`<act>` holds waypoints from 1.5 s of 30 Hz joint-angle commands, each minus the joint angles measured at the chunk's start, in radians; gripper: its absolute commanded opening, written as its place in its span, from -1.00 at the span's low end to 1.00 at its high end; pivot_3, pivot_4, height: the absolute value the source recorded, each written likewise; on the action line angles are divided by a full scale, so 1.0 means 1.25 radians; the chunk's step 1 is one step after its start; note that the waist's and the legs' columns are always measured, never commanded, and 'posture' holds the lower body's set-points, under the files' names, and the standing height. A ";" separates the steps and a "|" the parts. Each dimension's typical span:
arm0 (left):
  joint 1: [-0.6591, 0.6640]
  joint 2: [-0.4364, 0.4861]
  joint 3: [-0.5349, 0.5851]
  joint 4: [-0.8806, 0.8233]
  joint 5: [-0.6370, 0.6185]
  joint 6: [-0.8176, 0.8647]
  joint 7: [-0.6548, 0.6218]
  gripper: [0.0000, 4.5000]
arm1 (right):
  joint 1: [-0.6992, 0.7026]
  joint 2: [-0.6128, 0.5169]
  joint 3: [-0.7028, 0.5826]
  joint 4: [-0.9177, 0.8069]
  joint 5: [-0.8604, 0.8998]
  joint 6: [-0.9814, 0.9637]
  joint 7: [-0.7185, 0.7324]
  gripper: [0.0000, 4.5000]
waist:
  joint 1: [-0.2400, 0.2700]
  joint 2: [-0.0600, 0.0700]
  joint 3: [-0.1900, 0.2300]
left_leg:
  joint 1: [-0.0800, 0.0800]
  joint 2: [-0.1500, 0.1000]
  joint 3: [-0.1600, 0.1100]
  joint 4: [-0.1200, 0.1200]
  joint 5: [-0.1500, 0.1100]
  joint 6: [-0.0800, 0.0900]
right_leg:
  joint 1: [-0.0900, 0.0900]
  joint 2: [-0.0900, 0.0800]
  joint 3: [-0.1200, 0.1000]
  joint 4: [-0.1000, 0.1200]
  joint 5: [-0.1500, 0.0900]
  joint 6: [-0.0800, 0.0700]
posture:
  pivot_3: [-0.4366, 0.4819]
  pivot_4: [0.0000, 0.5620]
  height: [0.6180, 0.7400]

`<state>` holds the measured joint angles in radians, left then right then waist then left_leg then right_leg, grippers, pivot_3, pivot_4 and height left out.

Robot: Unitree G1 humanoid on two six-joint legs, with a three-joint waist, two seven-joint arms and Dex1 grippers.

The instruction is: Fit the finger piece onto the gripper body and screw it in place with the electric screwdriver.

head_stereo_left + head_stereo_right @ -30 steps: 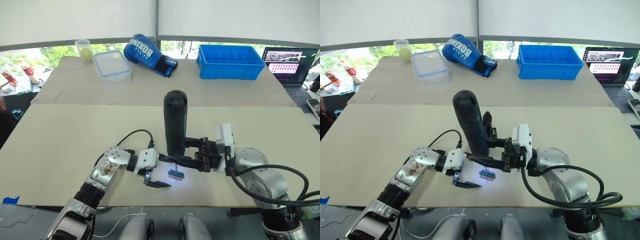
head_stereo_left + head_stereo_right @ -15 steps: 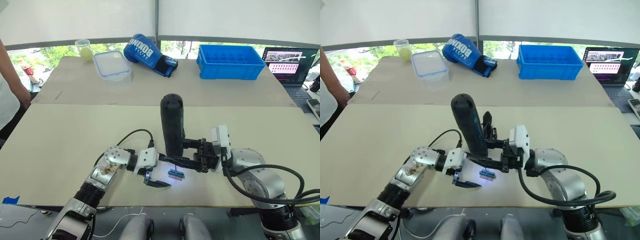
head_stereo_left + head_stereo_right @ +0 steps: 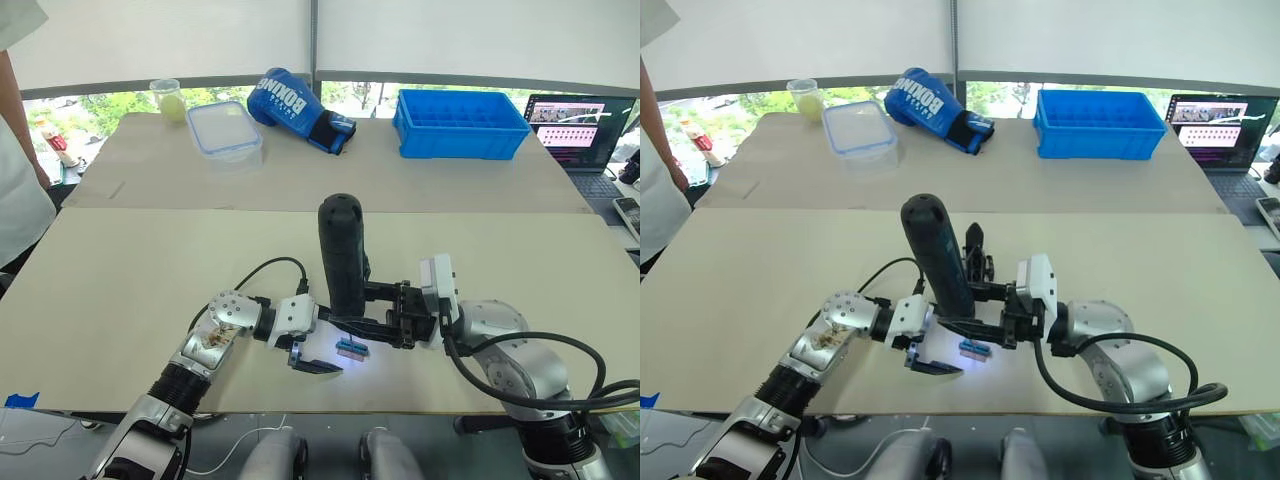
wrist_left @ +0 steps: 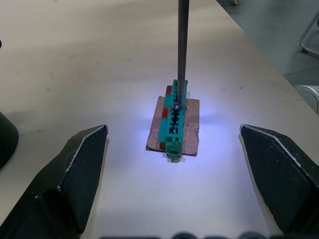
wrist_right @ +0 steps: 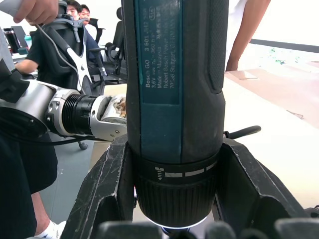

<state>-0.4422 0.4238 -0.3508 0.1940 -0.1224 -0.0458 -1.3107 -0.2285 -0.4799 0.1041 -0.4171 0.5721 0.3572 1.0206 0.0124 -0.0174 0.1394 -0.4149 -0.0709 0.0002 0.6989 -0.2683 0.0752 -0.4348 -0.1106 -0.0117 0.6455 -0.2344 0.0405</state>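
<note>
My right gripper (image 3: 352,308) is shut on the electric screwdriver (image 3: 342,250), a thick dark cylinder held upright near the table's front. Its thin silver bit (image 4: 182,45) comes down onto a small green-and-black block (image 4: 175,117) lying on a scrap of cardboard. My left gripper (image 4: 173,130) is open, its two fingers standing wide on either side of that block (image 3: 351,348). Just behind the screwdriver a black pointed part (image 3: 975,250) sticks up, my right gripper's far finger, mostly covered. The finger piece is likely part of the green-and-black block.
At the back of the table are a blue bin (image 3: 460,122), a blue boxing glove (image 3: 298,108), a clear lidded container (image 3: 225,130) and a cup (image 3: 166,98). A laptop (image 3: 575,125) sits at the far right. A person (image 3: 18,170) stands at the table's left edge.
My right gripper has shifted the screwdriver slightly left and lower. A person has stepped in at the left edge. The left gripper stays open in place.
</note>
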 commanded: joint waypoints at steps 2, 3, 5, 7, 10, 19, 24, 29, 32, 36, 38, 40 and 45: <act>-0.013 -0.006 0.005 -0.018 -0.018 -0.002 0.001 1.00 | -0.006 0.000 -0.017 -0.030 0.015 -0.028 0.001 -0.15 | 0.000 0.000 0.000 | 0.000 0.000 0.000 0.000 0.000 0.000 | 0.000 0.000 0.000 0.000 0.000 0.000 | -0.05 -0.47 1.00; -0.013 -0.006 0.005 -0.019 -0.018 -0.001 0.002 1.00 | -0.006 0.001 -0.017 -0.030 0.014 -0.029 0.001 -0.15 | 0.000 0.000 0.000 | 0.000 0.000 0.000 0.000 0.000 0.000 | 0.000 0.000 0.000 0.000 0.000 0.000 | -0.05 -0.47 1.00; -0.011 -0.007 0.005 -0.022 -0.019 0.000 0.002 1.00 | -0.006 0.001 -0.017 -0.030 0.014 -0.029 0.000 -0.15 | 0.000 0.000 0.000 | 0.000 0.000 0.000 0.000 0.000 0.000 | 0.000 0.000 0.000 0.000 0.000 0.000 | -0.05 -0.47 1.00; -0.011 -0.006 0.005 -0.024 -0.019 0.000 0.001 1.00 | -0.006 0.001 -0.017 -0.029 0.014 -0.030 0.000 -0.15 | 0.000 0.000 0.000 | 0.000 0.000 0.000 0.000 0.000 0.000 | 0.000 0.000 0.000 0.000 0.000 0.000 | -0.05 -0.47 1.00; -0.011 -0.007 0.005 -0.025 -0.020 0.002 0.002 1.00 | -0.007 0.001 -0.017 -0.025 0.013 -0.030 0.001 -0.15 | 0.000 0.000 0.000 | 0.000 0.000 0.000 0.000 0.000 0.000 | 0.000 0.000 0.000 0.000 0.000 0.000 | -0.05 -0.47 1.00; -0.010 -0.007 0.005 -0.025 -0.019 0.003 0.003 1.00 | -0.012 0.002 -0.016 -0.015 0.011 -0.031 0.003 -0.15 | 0.000 0.000 0.000 | 0.000 0.000 0.000 0.000 0.000 0.000 | 0.000 0.000 0.000 0.000 0.000 0.000 | -0.05 -0.47 1.00; -0.008 -0.006 0.005 -0.027 -0.021 0.004 0.003 1.00 | -0.012 0.003 -0.016 -0.014 0.012 -0.029 0.001 -0.15 | 0.000 0.000 0.000 | 0.000 0.000 0.000 0.000 0.000 0.000 | 0.000 0.000 0.000 0.000 0.000 0.000 | -0.05 -0.47 1.00; -0.006 -0.005 0.006 -0.029 -0.022 0.005 0.002 1.00 | -0.015 0.005 -0.015 -0.014 0.011 -0.029 -0.003 -0.15 | 0.000 0.000 0.000 | 0.000 0.000 0.000 0.000 0.000 0.000 | 0.000 0.000 0.000 0.000 0.000 0.000 | -0.05 -0.47 1.00; -0.008 -0.007 0.005 -0.028 -0.021 0.005 0.003 1.00 | -0.014 0.004 -0.016 -0.014 0.011 -0.028 -0.004 -0.15 | 0.000 0.000 0.000 | 0.000 0.000 0.000 0.000 0.000 0.000 | 0.000 0.000 0.000 0.000 0.000 0.000 | -0.05 -0.47 1.00; -0.010 -0.009 0.004 -0.027 -0.020 0.007 0.005 1.00 | -0.011 0.004 -0.015 -0.015 0.010 -0.028 -0.005 -0.15 | 0.000 0.000 0.000 | 0.000 0.000 0.000 0.000 0.000 0.000 | 0.000 0.000 0.000 0.000 0.000 0.000 | -0.05 -0.47 1.00; -0.009 -0.009 0.004 -0.029 -0.020 0.007 0.005 1.00 | -0.011 0.005 -0.014 -0.015 0.009 -0.029 -0.006 -0.15 | 0.000 0.000 0.000 | 0.000 0.000 0.000 0.000 0.000 0.000 | 0.000 0.000 0.000 0.000 0.000 0.000 | -0.05 -0.47 1.00; -0.008 -0.009 0.004 -0.029 -0.019 0.007 0.005 1.00 | -0.012 0.006 -0.013 -0.013 0.007 -0.031 -0.007 -0.15 | 0.000 0.000 0.000 | 0.000 0.000 0.000 0.000 0.000 0.000 | 0.000 0.000 0.000 0.000 0.000 0.000 | -0.05 -0.47 1.00; -0.008 -0.009 0.003 -0.029 -0.019 0.008 0.005 1.00 | -0.015 0.006 -0.013 -0.009 0.007 -0.030 -0.007 -0.15 | 0.000 0.000 0.000 | 0.000 0.000 0.000 0.000 0.000 0.000 | 0.000 0.000 0.000 0.000 0.000 0.000 | -0.05 -0.47 1.00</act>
<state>-0.4422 0.4167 -0.3508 0.1920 -0.1246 -0.0395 -1.3061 -0.2292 -0.4793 0.1042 -0.4069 0.5716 0.3551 1.0148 0.0126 -0.0173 0.1394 -0.4148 -0.0710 0.0002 0.6992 -0.2683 0.0752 -0.4346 -0.1105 -0.0117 0.6460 -0.2344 0.0405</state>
